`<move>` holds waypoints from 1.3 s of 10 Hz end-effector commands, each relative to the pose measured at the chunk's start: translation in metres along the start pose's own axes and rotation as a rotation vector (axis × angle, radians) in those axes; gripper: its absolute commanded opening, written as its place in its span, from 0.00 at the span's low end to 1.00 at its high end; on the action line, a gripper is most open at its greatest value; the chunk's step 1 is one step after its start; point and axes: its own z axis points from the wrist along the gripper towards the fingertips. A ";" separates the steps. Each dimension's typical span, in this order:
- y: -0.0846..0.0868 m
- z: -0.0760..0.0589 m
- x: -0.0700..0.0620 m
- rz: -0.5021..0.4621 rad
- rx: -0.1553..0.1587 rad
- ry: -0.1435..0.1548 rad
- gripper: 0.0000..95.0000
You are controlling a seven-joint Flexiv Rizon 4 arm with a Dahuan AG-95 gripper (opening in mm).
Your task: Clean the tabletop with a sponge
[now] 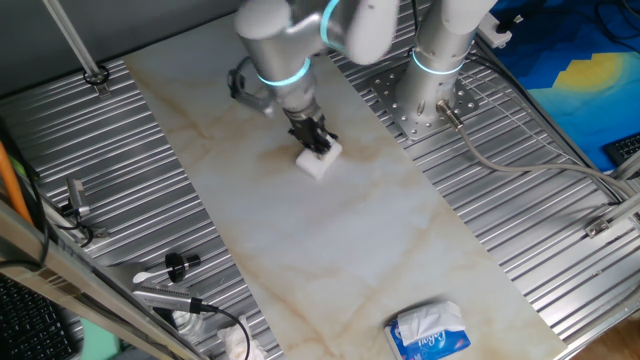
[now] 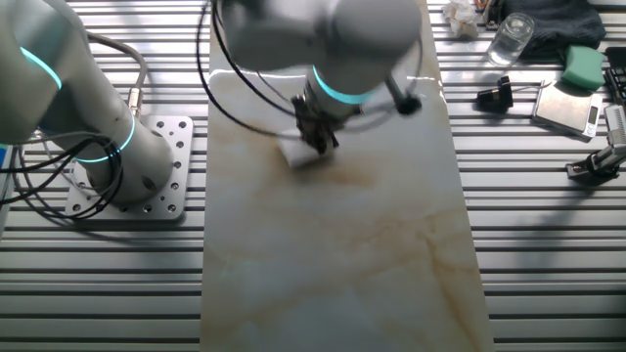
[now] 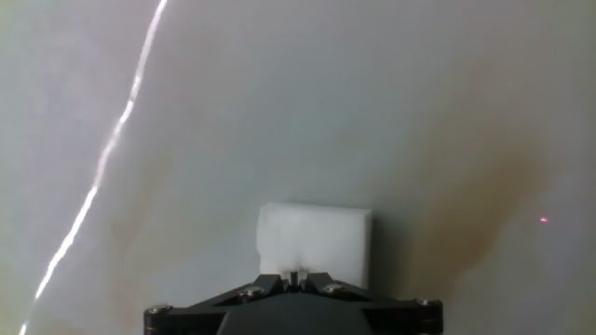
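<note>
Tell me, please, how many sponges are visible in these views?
2: the white sponge held in the gripper on the tabletop; a green one at the far corner. Others may be hidden.

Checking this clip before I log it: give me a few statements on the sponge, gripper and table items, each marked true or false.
1. The gripper is shut on the sponge. True.
2. The sponge is pressed on the tabletop. True.
3. The tissue pack lies beside the sponge. False: it sits far off, at the slab's other end.
4. The sponge is green. False: it is white.
5. A brownish smudge shows near the sponge. True.
</note>
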 end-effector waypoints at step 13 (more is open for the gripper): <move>0.064 0.020 -0.016 0.034 0.041 -0.041 0.00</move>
